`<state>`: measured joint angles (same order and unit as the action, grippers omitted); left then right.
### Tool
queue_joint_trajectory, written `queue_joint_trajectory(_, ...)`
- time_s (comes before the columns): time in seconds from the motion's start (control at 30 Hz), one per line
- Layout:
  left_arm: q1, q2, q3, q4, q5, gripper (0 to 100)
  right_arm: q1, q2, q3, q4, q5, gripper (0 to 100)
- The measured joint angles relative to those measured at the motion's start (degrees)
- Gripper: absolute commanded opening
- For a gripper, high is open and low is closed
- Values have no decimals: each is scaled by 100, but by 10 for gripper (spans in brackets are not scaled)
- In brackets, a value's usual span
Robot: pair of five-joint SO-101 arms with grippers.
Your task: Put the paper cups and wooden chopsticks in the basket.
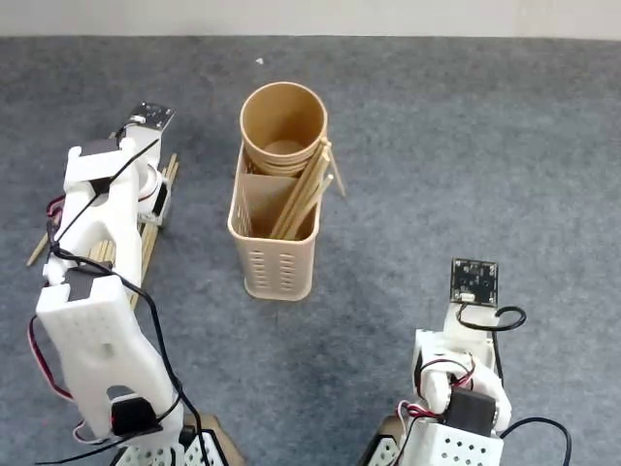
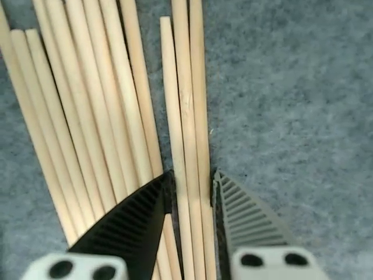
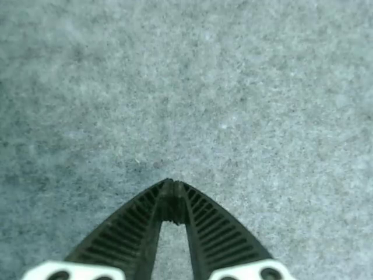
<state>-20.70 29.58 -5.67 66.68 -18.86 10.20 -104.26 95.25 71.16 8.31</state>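
A bundle of wooden chopsticks [image 2: 105, 116] lies on the grey carpet, under the left arm [image 1: 97, 223] in the high view. My left gripper [image 2: 192, 178] is down on them, its black finger [image 2: 134, 221] and pale finger [image 2: 245, 216] pressed against either side of a few sticks [image 2: 189, 116]. The cream slotted basket [image 1: 275, 262] stands in the middle, with stacked paper cups [image 1: 283, 126] in its far compartment and several chopsticks [image 1: 306, 189] leaning in the near one. My right gripper [image 3: 173, 201] is shut and holds nothing above bare carpet.
The right arm [image 1: 461, 388] sits folded at the near right. Loose chopstick ends [image 1: 39, 250] stick out from under the left arm. Grey carpet [image 1: 466, 146] stretches right of the basket and behind it.
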Motion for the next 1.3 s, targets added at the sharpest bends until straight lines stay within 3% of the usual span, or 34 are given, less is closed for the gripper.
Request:
queue_joint_trajectory(0.2,35,0,-35,0,0,216,0,0,0,0,0,5)
queue_joint_trajectory(1.3,571,-563,387,-132,-167,189,0,0,0,0,0,5)
